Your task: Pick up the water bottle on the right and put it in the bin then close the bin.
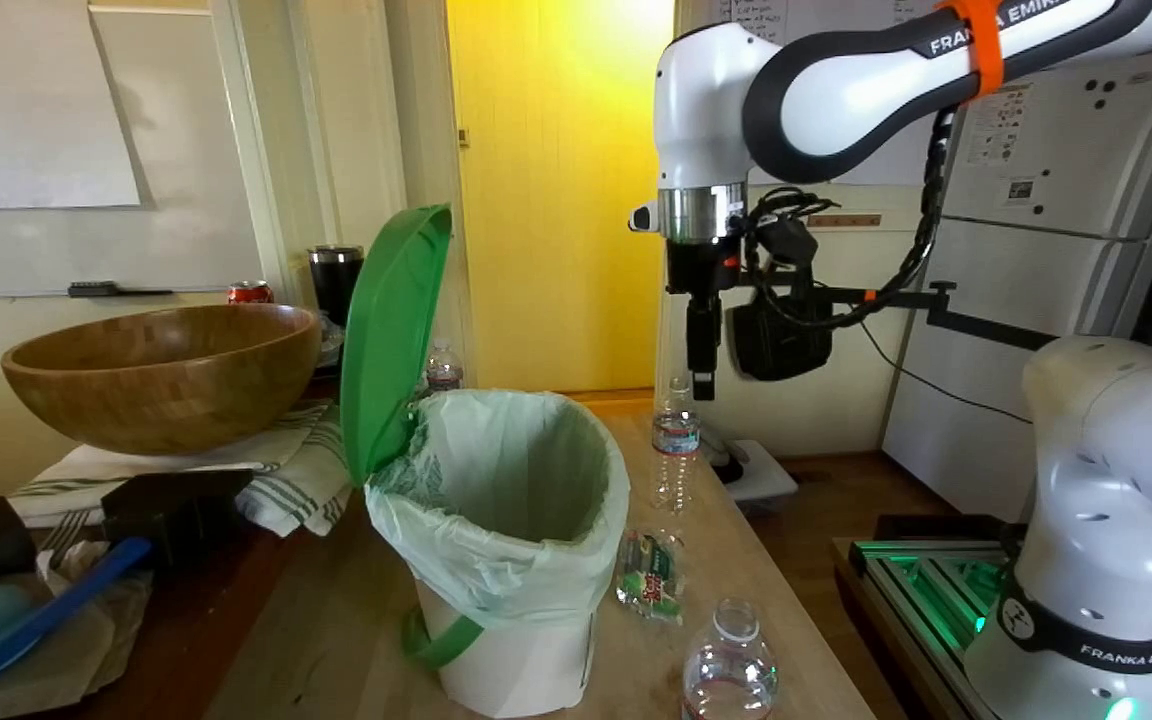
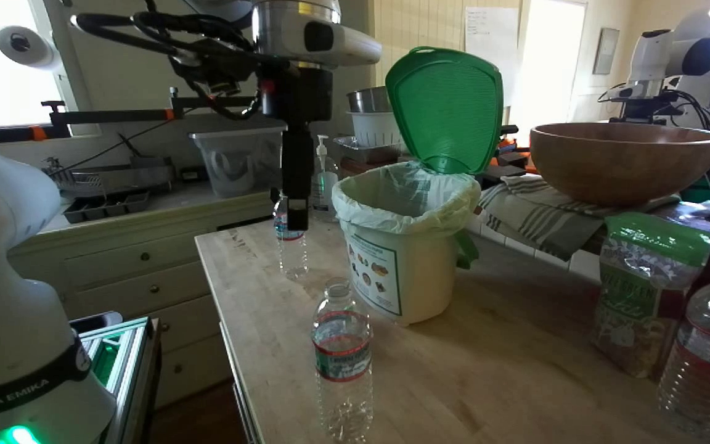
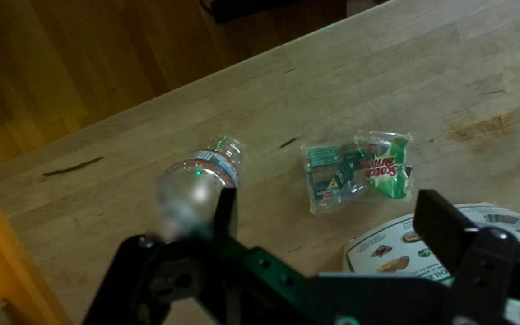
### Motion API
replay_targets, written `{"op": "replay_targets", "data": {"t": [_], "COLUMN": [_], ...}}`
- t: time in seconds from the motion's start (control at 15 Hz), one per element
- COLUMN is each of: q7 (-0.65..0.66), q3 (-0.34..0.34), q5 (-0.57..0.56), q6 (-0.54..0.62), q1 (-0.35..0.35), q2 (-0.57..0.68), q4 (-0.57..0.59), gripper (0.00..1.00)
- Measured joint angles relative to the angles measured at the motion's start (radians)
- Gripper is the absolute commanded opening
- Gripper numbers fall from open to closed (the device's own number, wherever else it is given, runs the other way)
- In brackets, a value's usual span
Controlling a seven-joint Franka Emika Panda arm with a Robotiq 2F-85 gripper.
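The bin stands on the table with its green lid raised open and a pale bag over its rim; it also shows in an exterior view. A clear water bottle with a label stands near the table edge; it shows in an exterior view and at left in the wrist view, partly hidden by a finger and a blur. Another clear bottle stands past the bin. My gripper is open and empty above the table, its fingers apart in the wrist view.
A plastic sponge packet lies flat between the two bottles, beside the bin. A large wooden bowl sits on a striped towel. A capped bottle and a green bag stand across the table.
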Motion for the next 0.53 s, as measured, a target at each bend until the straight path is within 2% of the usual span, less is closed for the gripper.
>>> {"op": "replay_targets", "data": {"t": [0.27,0.53], "q7": [-0.007,-0.08], "q3": [-0.025,-0.079], "q5": [0.0,0.0], "q6": [0.029,0.087], "q1": [-0.02,-0.031], "q2": [-0.037,-0.04], "q4": [-0.004,-0.012], "gripper": [1.0,1.0]}}
